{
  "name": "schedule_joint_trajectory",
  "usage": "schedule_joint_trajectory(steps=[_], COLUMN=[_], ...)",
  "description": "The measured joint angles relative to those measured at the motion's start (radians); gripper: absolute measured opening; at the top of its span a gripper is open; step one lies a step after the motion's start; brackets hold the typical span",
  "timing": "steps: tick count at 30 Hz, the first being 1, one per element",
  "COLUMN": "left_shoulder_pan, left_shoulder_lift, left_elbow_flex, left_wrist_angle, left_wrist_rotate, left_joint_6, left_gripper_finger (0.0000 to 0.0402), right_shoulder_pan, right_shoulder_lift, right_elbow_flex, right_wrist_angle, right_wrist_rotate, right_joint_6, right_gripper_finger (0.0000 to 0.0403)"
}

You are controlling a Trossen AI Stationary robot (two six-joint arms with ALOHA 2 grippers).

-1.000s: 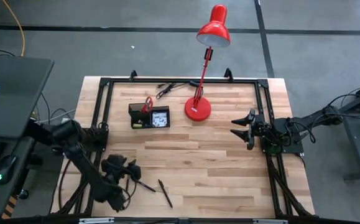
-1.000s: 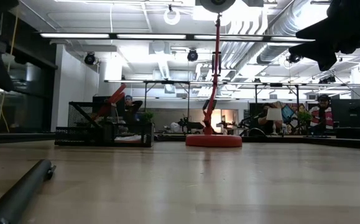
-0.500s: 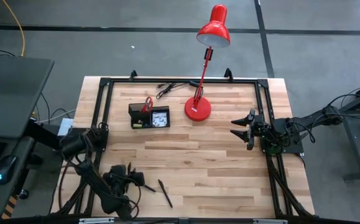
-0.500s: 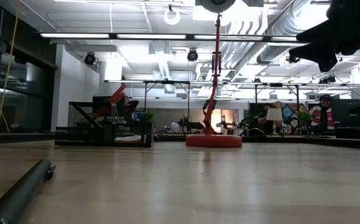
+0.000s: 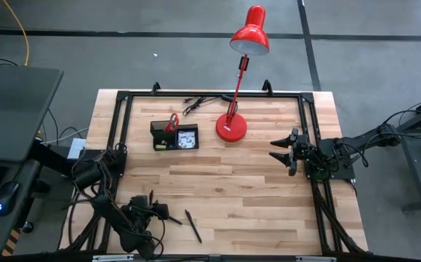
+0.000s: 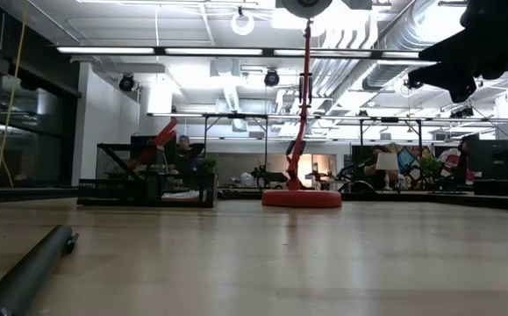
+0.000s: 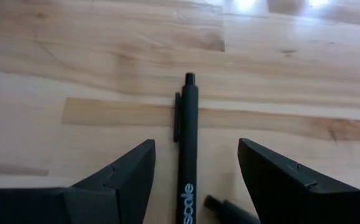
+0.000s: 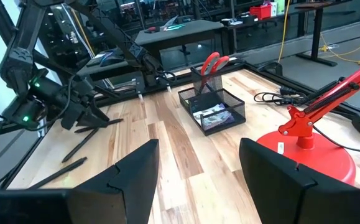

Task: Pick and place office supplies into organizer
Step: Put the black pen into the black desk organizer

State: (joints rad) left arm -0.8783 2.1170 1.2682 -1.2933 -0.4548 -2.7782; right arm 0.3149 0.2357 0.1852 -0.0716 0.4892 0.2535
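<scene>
Red-handled scissors [image 5: 172, 121] and a patterned packet [image 5: 187, 137] already sit in the organizer [image 5: 174, 136], upper centre-left of the desk [image 5: 261, 189]. Pens [image 5: 193, 225] remain at lower left; the left gripper [image 7: 196, 163] has its jaws open astride one black pen [image 7: 187, 149]. The right gripper [image 5: 283, 151] waits, jaws open and empty, at right.

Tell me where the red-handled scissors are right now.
In the high view, the red-handled scissors stand upright in the organizer at the table's far left-centre, just left of the red lamp's base.
</scene>
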Motion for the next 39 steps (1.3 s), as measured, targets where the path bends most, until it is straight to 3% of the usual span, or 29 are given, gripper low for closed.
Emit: schedule_joint_trajectory(steps=[7, 22, 34, 39], left_shoulder_pan=[0.001, 0.0, 0.001, 0.001], left_shoulder_lift=[0.008, 0.006, 0.005, 0.004], left_elbow_flex=[-0.008, -0.077, -0.117, -0.13], left_wrist_angle=[-0.016, 0.016, 0.063, 0.079], left_wrist_rotate=[-0.006, -0.05, -0.137, -0.155], left_joint_6=[0.008, 0.04, 0.055, 0.055], left_gripper_finger=[0.0211, 0.0096, 0.0075, 0.0041], right_shoulder_pan=[0.0, 0.0, 0.0, 0.0], right_shoulder_lift=[0.0, 0.0, 0.0, 0.0], right_elbow_flex=[0.0, 0.0, 0.0, 0.0], right_wrist_angle=[-0.008, -0.015, -0.015, -0.015], right_wrist_rotate=[0.0, 0.003, 0.003, 0.002], right_joint_6=[0.0, 0.0, 0.0, 0.0], right_gripper_finger=[0.0216, 0.0216, 0.0216, 0.0216])
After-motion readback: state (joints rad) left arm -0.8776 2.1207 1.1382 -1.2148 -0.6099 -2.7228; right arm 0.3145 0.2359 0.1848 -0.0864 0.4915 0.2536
